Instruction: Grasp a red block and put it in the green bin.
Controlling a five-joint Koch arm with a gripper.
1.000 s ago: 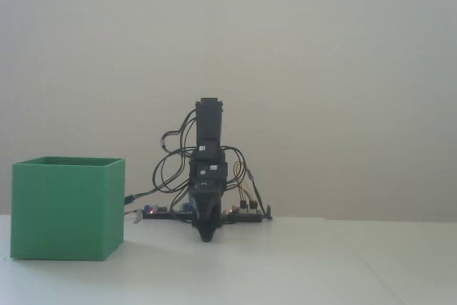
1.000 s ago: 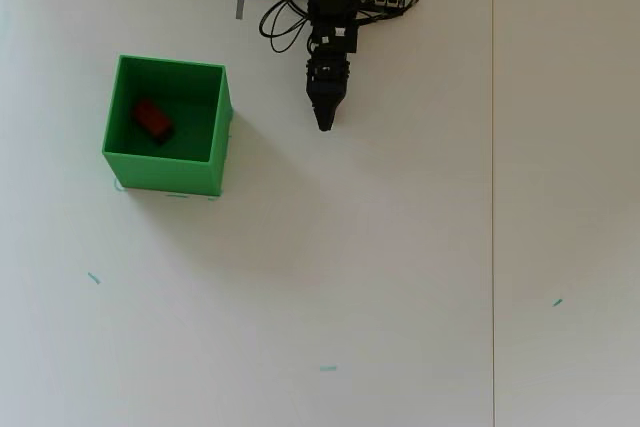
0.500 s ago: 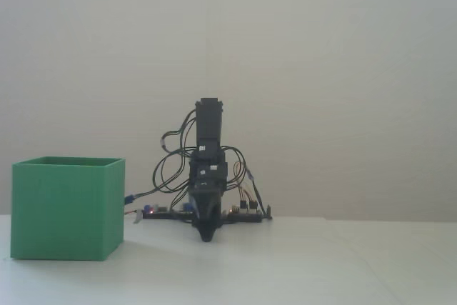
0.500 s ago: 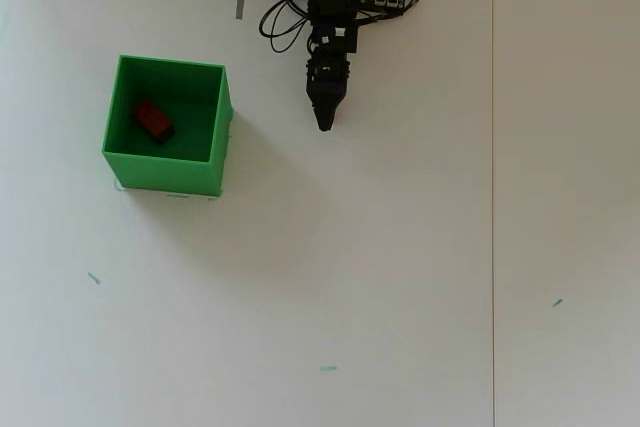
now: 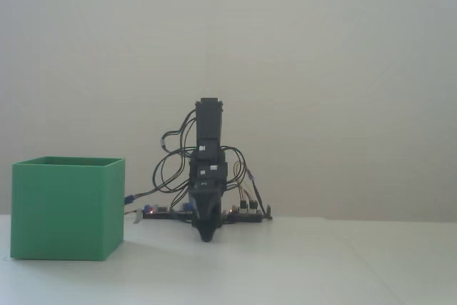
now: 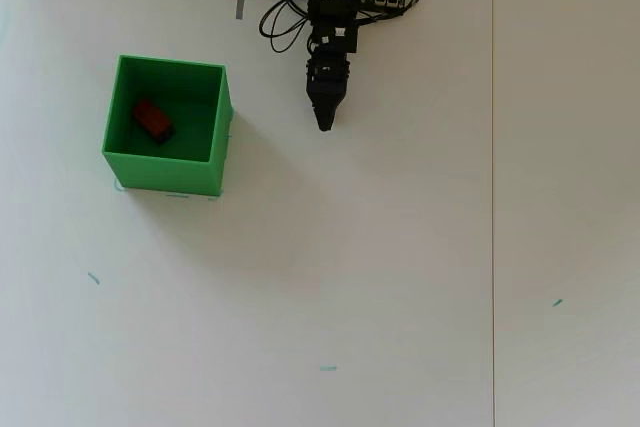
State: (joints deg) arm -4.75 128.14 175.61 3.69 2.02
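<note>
Red block (image 6: 152, 119) inside green bin (image 6: 215, 127), well apart from fingers (image 6: 324, 121).

Overhead view: the bin (image 6: 218, 132) stands on the bench (image 6: 400, 267) at about 8 o'clock from the claw (image 6: 324, 124), well apart. The block (image 6: 152, 119) lies inside the bin, toward its 9 o'clock wall.
</note>
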